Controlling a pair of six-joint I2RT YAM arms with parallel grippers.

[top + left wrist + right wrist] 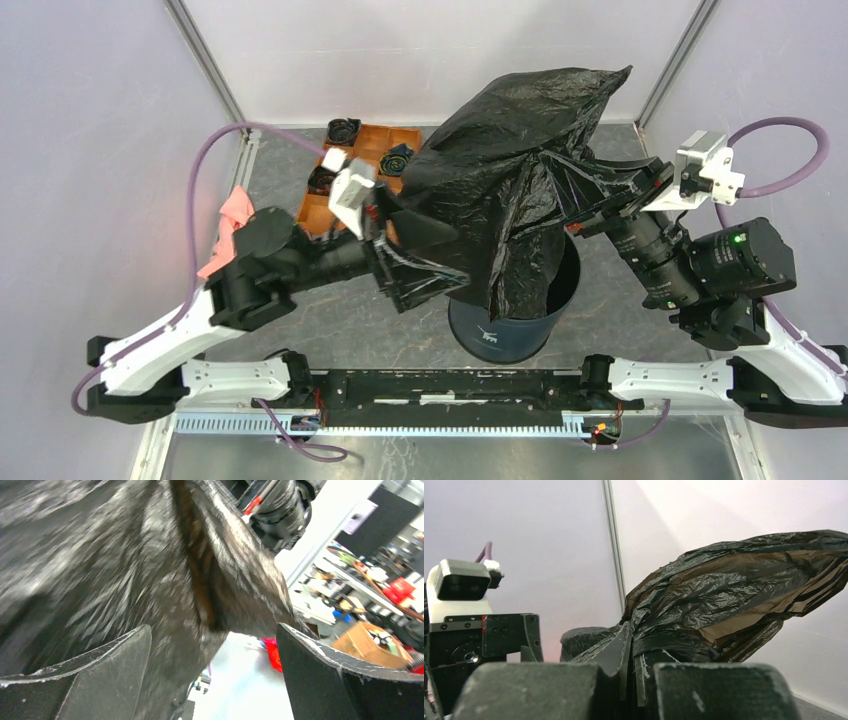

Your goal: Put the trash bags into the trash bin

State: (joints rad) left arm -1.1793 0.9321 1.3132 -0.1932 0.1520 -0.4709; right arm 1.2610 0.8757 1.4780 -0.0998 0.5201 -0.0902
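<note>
Film of the trash bags [724,595] sits pinched in the right tool [630,642]; the left tool [212,630] gapes wide beside it.

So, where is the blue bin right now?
In the top view the bin stands in the middle, between the left arm and the right arm, just ahead of their bases. The black bag hangs over it, its lower end inside the opening.

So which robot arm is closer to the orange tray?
Left. The left end effector is beside the orange tray; the right end effector is beyond the trash bag.
</note>
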